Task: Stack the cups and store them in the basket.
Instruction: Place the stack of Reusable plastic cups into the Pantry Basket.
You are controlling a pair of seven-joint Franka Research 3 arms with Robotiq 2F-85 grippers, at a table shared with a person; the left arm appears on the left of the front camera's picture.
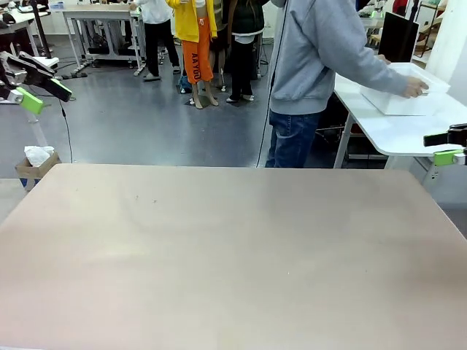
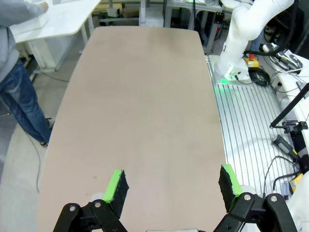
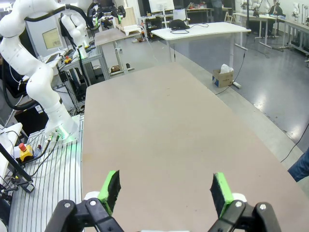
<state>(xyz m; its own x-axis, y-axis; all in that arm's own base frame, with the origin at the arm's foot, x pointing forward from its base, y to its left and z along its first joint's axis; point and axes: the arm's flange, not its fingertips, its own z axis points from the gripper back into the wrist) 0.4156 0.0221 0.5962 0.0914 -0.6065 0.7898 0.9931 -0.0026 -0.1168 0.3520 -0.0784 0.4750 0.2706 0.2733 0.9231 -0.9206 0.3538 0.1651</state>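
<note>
The cups are out of view. The white basket (image 1: 405,91) stands on a white side table (image 1: 398,131) at the far right, with a person's hand (image 1: 416,87) resting on it. My left gripper (image 1: 46,95) hangs open off the table's far left corner, nothing between its green pads. In the left wrist view the left gripper (image 2: 173,186) is wide open above the bare tan table (image 2: 145,106). My right gripper (image 1: 446,146) sits at the right edge, beyond the table's far right corner. The right wrist view shows the right gripper (image 3: 165,188) open with nothing in it.
The tan table (image 1: 219,255) spans the foreground. A person in a grey hoodie (image 1: 314,65) stands at its far side, turned toward the side table. A small cardboard box (image 1: 36,164) sits on the floor at the far left corner.
</note>
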